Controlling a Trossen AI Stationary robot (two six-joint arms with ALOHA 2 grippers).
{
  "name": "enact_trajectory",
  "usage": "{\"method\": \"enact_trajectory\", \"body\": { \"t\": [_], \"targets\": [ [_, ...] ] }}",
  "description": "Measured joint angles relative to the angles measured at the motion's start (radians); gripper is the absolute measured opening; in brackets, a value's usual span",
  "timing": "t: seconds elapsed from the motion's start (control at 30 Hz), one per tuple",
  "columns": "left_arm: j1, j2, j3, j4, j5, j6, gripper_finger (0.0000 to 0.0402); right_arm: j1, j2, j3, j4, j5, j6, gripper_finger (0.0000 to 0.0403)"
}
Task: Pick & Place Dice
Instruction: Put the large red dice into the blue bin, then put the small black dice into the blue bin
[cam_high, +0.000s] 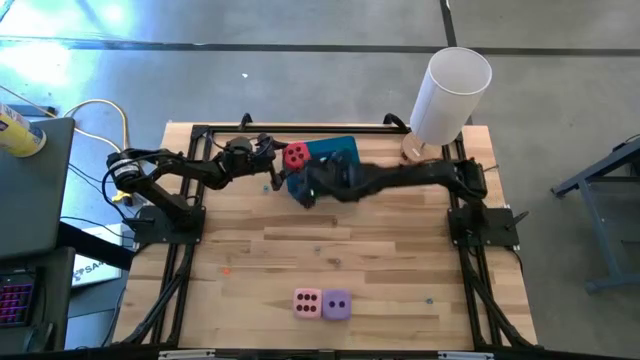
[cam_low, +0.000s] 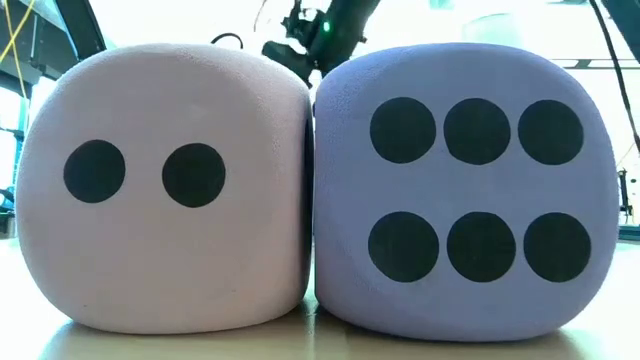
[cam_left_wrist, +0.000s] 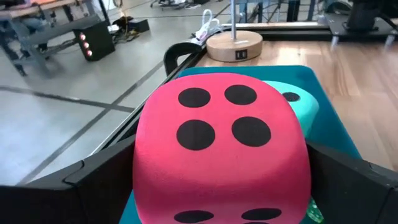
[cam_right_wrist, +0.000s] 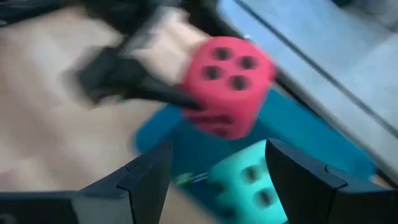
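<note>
Overhead, the blue bin (cam_high: 335, 150) is seen at the table's far edge, holding the teal die (cam_right_wrist: 249, 180). Above it, the red die (cam_high: 296, 155) is between the open fingers of the left gripper (cam_high: 275, 158); the right gripper (cam_high: 300, 190) is parted, empty. The pink die (cam_high: 307, 303) and purple die (cam_high: 338, 305) are touching near the front edge.

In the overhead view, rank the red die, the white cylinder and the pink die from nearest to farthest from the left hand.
1. Red die: between the fingers of the left hand, over the blue bin at the table's far side.
2. White cylinder: at the far right corner.
3. Pink die: at the near edge, touching the purple die.
</note>
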Motion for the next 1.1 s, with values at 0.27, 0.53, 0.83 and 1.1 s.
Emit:
{"method": "enact_trajectory", "body": {
  "t": [0.27,0.53,0.83,1.1],
  "targets": [
    [0.006,0.000,0.000,0.000,0.023,-0.024,0.0400,-0.092,-0.004,0.002,0.113,-0.081,-0.139,0.0249],
    [0.005,0.000,0.000,0.000,0.032,-0.028,0.0400,-0.178,0.056,0.003,0.223,-0.210,-0.185,0.0249],
    [-0.004,0.001,0.000,-0.004,0.028,-0.019,0.0400,-0.221,0.121,0.003,0.237,-0.267,-0.233,0.0249],
    [-0.039,0.000,0.000,0.040,0.038,0.025,0.0400,-0.225,0.155,0.001,0.211,-0.261,-0.235,0.0249]
  ]
}}
